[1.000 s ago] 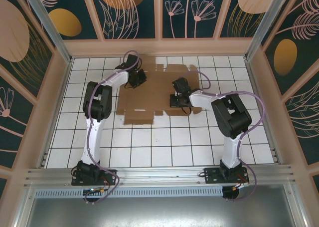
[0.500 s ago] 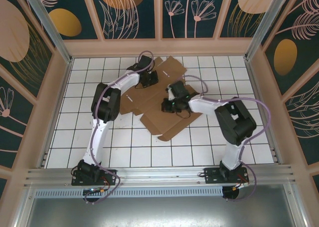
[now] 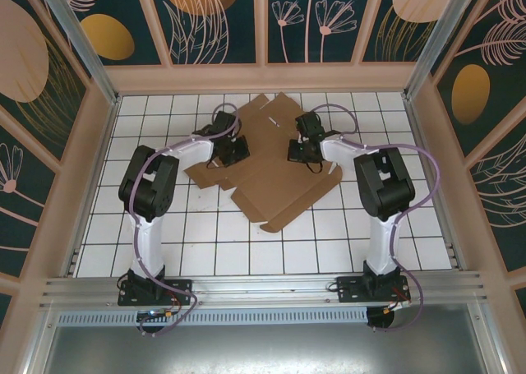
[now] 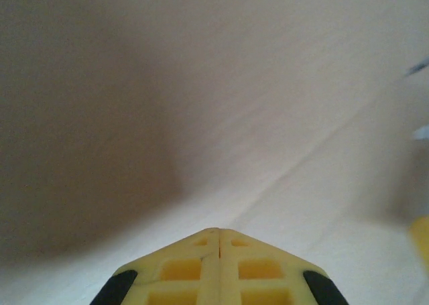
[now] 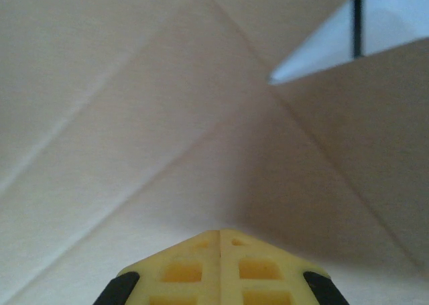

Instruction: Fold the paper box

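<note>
Brown — one paper box (image 3: 271,177) | two closed: left gripper (image 4: 219,231), right gripper (image 5: 220,232)

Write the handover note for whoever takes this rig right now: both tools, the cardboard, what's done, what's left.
Left tool: shut, holding nothing, tip over the sheet's left part.
Right tool: shut, holding nothing, tip over the right part, near creases.
Paper box: die-cut sheet lying open and skewed on the tiled table, far centre.
Done: no fold visible from above.
Left: apparently everything: raise the walls, tuck the flaps, close it.
</note>
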Tool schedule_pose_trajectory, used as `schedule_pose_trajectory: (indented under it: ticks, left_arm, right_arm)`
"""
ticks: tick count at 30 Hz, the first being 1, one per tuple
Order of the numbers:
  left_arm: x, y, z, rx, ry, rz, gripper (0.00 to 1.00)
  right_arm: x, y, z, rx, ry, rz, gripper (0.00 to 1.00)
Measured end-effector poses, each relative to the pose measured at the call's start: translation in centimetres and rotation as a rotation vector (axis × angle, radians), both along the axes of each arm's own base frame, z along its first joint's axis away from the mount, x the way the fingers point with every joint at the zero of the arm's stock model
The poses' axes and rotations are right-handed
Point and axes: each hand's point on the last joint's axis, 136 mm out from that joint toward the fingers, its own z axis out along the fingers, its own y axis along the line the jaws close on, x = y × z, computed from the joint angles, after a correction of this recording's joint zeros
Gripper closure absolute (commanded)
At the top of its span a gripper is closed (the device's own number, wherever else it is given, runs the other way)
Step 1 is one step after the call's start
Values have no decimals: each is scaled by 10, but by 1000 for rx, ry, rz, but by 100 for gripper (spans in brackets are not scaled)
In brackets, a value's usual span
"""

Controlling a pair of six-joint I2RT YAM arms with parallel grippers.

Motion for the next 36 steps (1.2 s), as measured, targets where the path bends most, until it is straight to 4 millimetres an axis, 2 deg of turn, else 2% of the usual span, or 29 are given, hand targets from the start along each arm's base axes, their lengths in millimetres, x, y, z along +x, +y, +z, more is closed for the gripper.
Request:
schedule_pose_trajectory:
  ticks: [2, 5, 8, 10, 12, 14, 17, 20, 23, 24, 26, 27, 28, 30, 31, 34, 36]
  left_arm:
    - [-8, 8, -12, 19, 32, 19, 100]
    - [4, 15, -10, 50, 11, 48, 100]
    - [24, 15, -11, 81, -6, 62, 100]
    - [45, 11, -10, 93, -28, 67, 100]
    - [65, 4, -10, 89, -52, 64, 100]
    - [81, -3, -8, 84, -75, 53, 100]
    - [88, -18, -7, 80, -80, 9, 100]
    - [82, -46, -7, 59, -83, -64, 100]
    - [69, -69, -6, 36, -79, -132, 100]
    - [64, -75, -6, 32, -80, -156, 100]
    - [56, -78, -5, 41, -88, -184, 100]
    - [51, -73, -3, 47, -92, -190, 100]
    - [47, -66, 0, 50, -94, -188, 100]
    - [41, -46, 17, 46, -115, -167, 96]
    - [40, -34, 30, 40, -138, -151, 94]
    - [47, -10, 84, -3, -260, -99, 94]
    - [50, -5, 111, -42, -322, -79, 97]
  right_arm:
    - [-2, -10, -7, -46, 15, -16, 100]
    - [-5, -16, -13, -76, 16, -27, 100]
    - [-12, -12, -13, -92, -15, -18, 100]
    - [-25, -7, -14, -101, -26, 1, 100]
    - [-45, 5, -15, -96, -29, 40, 100]
    - [-70, 29, -15, -65, -27, 110, 100]
    - [-107, 72, -14, 39, 8, 225, 100]
    - [-136, 109, -12, 148, 68, 318, 100]
    - [-149, 134, -12, 246, 129, 367, 99]
    - [-150, 141, -9, 291, 143, 375, 96]
    - [-151, 148, -1, 370, 163, 380, 80]
    - [-149, 148, 7, 411, 158, 378, 69]
    - [-146, 144, 17, 452, 145, 369, 64]
    - [-137, 128, 43, 518, 100, 348, 58]
    - [-126, 113, 62, 550, 49, 319, 50]
    - [-85, 67, 115, 581, -134, 233, 43]
    - [-51, 38, 136, 538, -237, 166, 36]
